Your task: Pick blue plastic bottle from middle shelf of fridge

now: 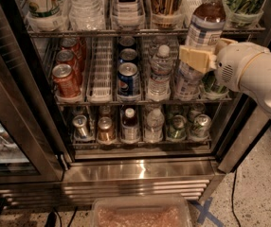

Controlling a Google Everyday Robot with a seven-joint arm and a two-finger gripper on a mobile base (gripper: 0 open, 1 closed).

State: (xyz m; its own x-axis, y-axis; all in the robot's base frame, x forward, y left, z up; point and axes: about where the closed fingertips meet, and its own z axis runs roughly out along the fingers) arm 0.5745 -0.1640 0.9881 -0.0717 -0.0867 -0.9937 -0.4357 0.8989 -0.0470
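Note:
The blue plastic bottle (203, 30) holds brown drink and has a white cap and a blue-and-white checked label. My gripper (205, 56) is shut on its lower half and holds it upright at the right of the fridge (140, 171), its cap level with the upper rack. One yellowish finger (194, 59) lies across the front of the bottle. The white arm comes in from the right. The middle shelf (100, 72) carries red cans (66, 79), Pepsi cans (127, 78), a clear water bottle (159, 72) and green cans (214, 86) partly hidden behind the gripper.
The upper rack (126, 31) holds tall tea cans and water bottles. The lower rack (140, 138) holds small cans and small bottles. The glass door (17, 126) stands open at the left. A clear tub (142, 214) and blue floor tape (204, 212) lie in front.

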